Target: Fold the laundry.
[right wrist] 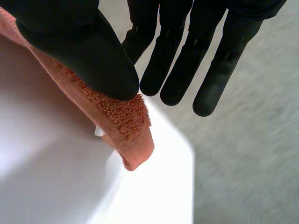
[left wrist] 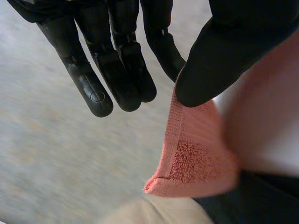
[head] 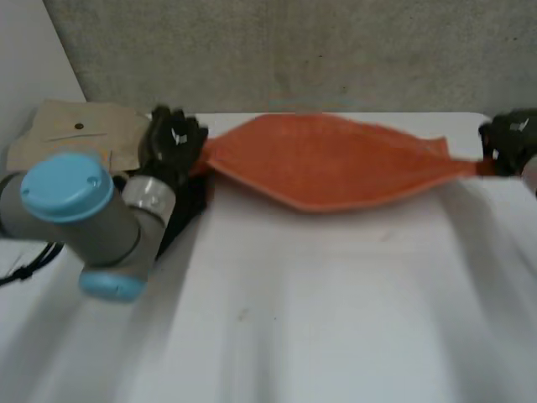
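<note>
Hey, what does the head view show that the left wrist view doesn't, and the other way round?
Head view: the whole orange towel stretched between left hand and right hand above the white table. Left wrist view: the thumb pinching the towel's hemmed corner, fingers straight. Both: left hand and towel.

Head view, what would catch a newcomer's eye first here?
An orange towel stretched wide over the far side of the white table. The left hand pinches one end and the right hand the other, thumb on a corner in each wrist view. A beige cloth lies at the far corner beside the left hand.
</note>
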`<state>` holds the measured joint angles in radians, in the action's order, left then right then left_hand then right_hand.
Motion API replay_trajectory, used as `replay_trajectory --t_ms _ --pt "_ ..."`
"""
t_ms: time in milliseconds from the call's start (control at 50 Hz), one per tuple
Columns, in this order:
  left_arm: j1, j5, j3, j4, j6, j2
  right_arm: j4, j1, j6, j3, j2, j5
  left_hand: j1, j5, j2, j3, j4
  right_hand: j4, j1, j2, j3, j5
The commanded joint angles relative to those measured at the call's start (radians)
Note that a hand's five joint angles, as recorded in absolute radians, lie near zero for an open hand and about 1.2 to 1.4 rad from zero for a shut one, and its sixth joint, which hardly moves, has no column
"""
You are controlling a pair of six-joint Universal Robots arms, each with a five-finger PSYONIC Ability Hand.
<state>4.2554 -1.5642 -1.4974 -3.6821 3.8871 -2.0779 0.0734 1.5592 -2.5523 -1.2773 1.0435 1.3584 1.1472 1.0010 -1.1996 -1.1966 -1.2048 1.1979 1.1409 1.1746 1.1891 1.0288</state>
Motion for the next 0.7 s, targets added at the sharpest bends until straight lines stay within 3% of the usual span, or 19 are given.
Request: replay_trajectory --t_ms 20,80,160,240,360,440,560,700 --pt "-0.008 -0.007 -0.245 0.255 0.049 0.212 -0.213 -0.019 0.156 -0.117 0.105 0.005 0.249 0.221 -0.197 -0.200 -0.191 0.198 0.255 0.222 0.207 0.193" --pt "-0.012 -0.013 -0.337 0.439 0.072 0.349 -0.444 -0.115 0.332 -0.207 0.251 -0.004 0.249 0.221 -0.197 -0.200 -0.191 0.198 0.255 0.222 0.207 0.193" --pt "-0.049 -0.004 -0.403 0.684 0.071 0.527 -0.617 -0.206 0.537 -0.293 0.346 -0.012 0.249 0.221 -0.197 -0.200 -0.191 0.198 0.255 0.222 0.207 0.193" --pt "-0.066 -0.001 -0.411 0.764 0.071 0.562 -0.630 -0.226 0.618 -0.338 0.375 -0.039 0.249 0.221 -0.197 -0.200 -0.191 0.198 0.255 0.222 0.207 0.193" --pt "-0.063 -0.008 -0.345 0.657 0.083 0.431 -0.543 -0.228 0.540 -0.327 0.369 -0.047 0.249 0.221 -0.197 -0.200 -0.191 0.198 0.255 0.222 0.207 0.193" --pt "-0.063 -0.008 -0.271 0.504 0.084 0.309 -0.394 -0.219 0.456 -0.307 0.290 -0.042 0.249 0.221 -0.197 -0.200 -0.191 0.198 0.255 0.222 0.207 0.193" --pt "-0.063 -0.014 -0.063 0.297 0.087 0.086 -0.178 -0.087 0.373 -0.220 0.139 -0.025 0.249 0.221 -0.197 -0.200 -0.191 0.198 0.255 0.222 0.207 0.193" --pt "-0.063 -0.016 0.259 0.263 0.086 -0.184 0.023 -0.022 0.356 -0.081 -0.043 0.094 0.249 0.221 -0.197 -0.200 -0.191 0.198 0.255 0.222 0.207 0.193"
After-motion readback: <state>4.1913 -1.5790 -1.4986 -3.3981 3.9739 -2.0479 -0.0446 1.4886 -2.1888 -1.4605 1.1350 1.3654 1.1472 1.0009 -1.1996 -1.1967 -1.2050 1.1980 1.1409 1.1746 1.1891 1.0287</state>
